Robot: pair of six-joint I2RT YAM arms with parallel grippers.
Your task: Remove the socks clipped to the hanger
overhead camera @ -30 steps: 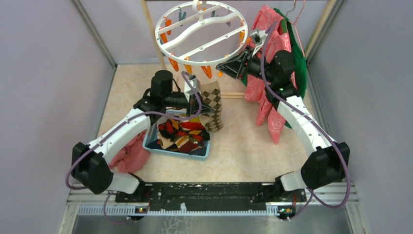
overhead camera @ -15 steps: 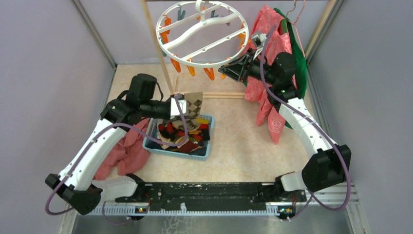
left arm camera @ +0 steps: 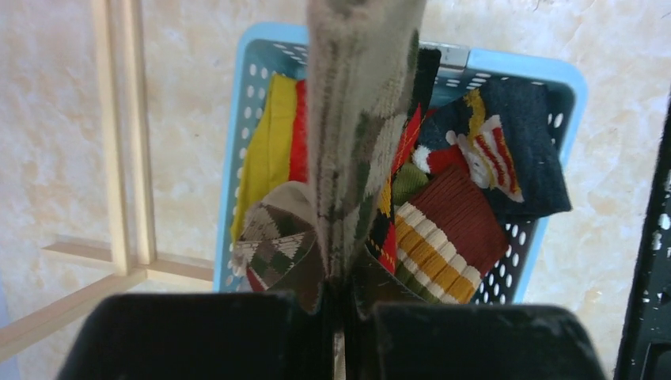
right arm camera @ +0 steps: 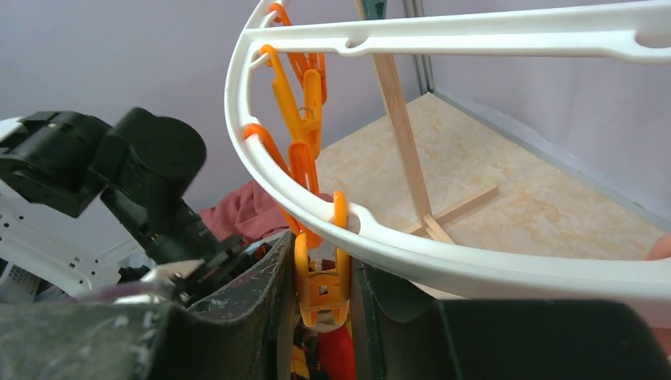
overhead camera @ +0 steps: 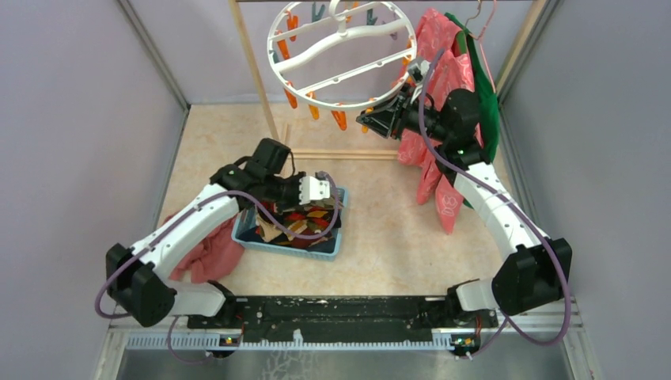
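Observation:
The white ring hanger (overhead camera: 316, 49) hangs at the back with orange clips (overhead camera: 340, 119) under its rim; no sock shows on it. My right gripper (overhead camera: 373, 119) is slightly open around one orange clip (right arm camera: 320, 289) just under the ring (right arm camera: 475, 265). My left gripper (overhead camera: 320, 188) is shut on a beige and brown argyle sock (left arm camera: 356, 119), which hangs down from the jaws (left arm camera: 340, 305) into the blue basket (overhead camera: 285, 244). Several colourful socks (overhead camera: 297, 223) lie in the basket, striped, yellow and navy ones in the left wrist view (left arm camera: 451, 229).
Pink and green garments (overhead camera: 435, 75) hang at the back right behind the right arm. A pinkish-red cloth heap (overhead camera: 210, 252) lies left of the basket. A wooden stand post (overhead camera: 255, 71) rises beside the hanger, its foot bars (left arm camera: 126, 158) on the floor.
The argyle sock came off the hanger in my left gripper, which swung left and then down over the basket. The hanger shifted right. My right gripper stays on the clip.

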